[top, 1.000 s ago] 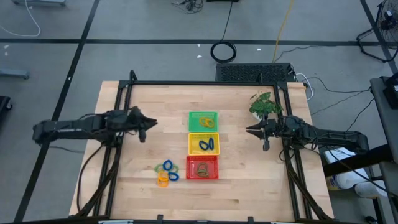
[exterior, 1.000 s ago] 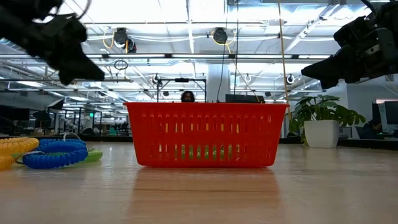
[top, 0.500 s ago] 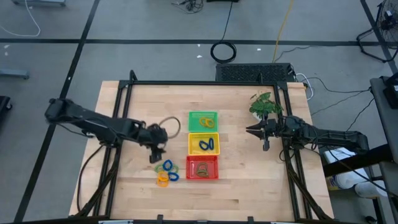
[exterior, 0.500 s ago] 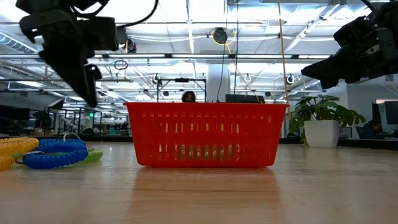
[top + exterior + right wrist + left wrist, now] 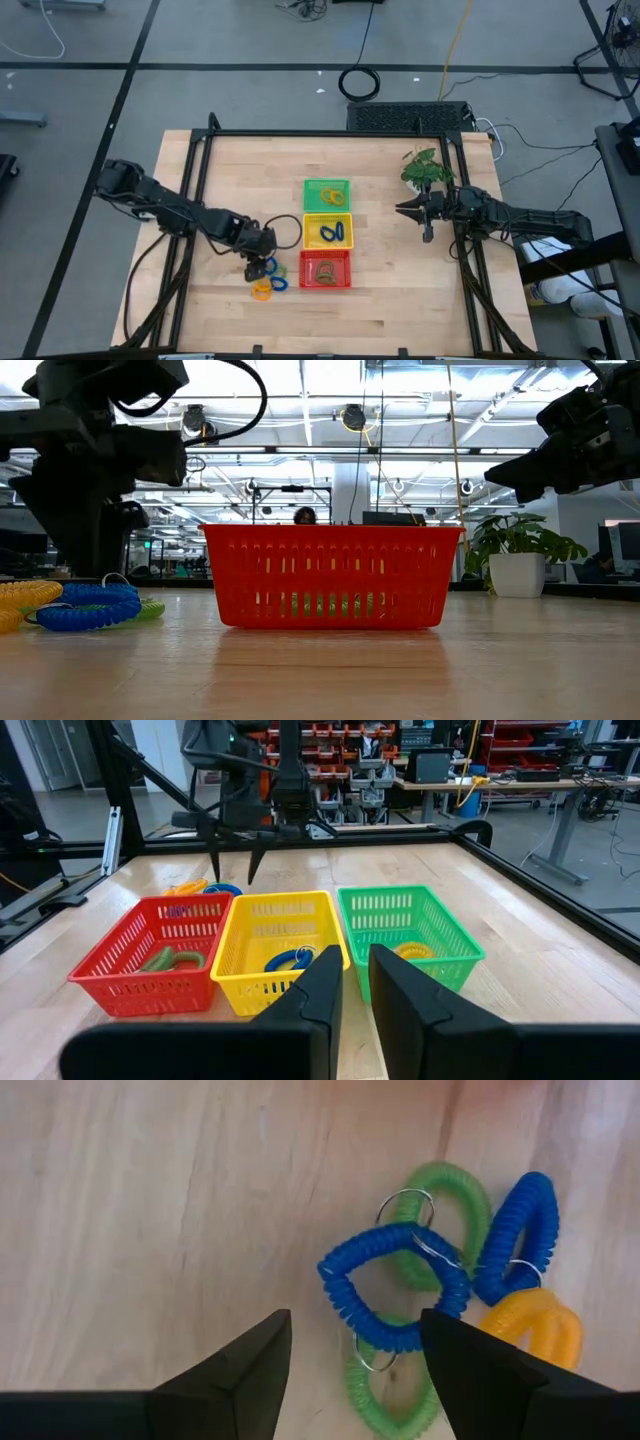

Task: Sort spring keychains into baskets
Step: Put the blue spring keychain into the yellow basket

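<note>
High view shows my left gripper [image 5: 262, 262] over the loose pile of keychains [image 5: 267, 278] on the table [image 5: 400, 300], just beside the red basket [image 5: 326, 270]. The right gripper [image 5: 413, 212] waits well off to the other side, near the plant [image 5: 422, 168], fingers slightly parted and empty.

I judge I am in the reach step: lined up on the pile, nothing gripped yet. Through the left wrist camera the fingers [image 5: 225, 1375] stand partly open with bare wood, the edge of a blue keychain [image 5: 392, 1285] and part of a green one between them. They touch nothing that I can see. That blue loop lies across a green keychain [image 5: 455, 1195], with a second blue one [image 5: 520, 1230] and an orange keychain [image 5: 530, 1330] touching alongside.

Next I would shift toward the blue coil, drop until the fingers straddle one side of it, and close. The loops overlap and their metal rings sit close, so a neighbour may get dragged up too.

The baskets stand in a row: green [image 5: 327, 194], yellow [image 5: 327, 232], red. Each already holds a keychain or two.
</note>
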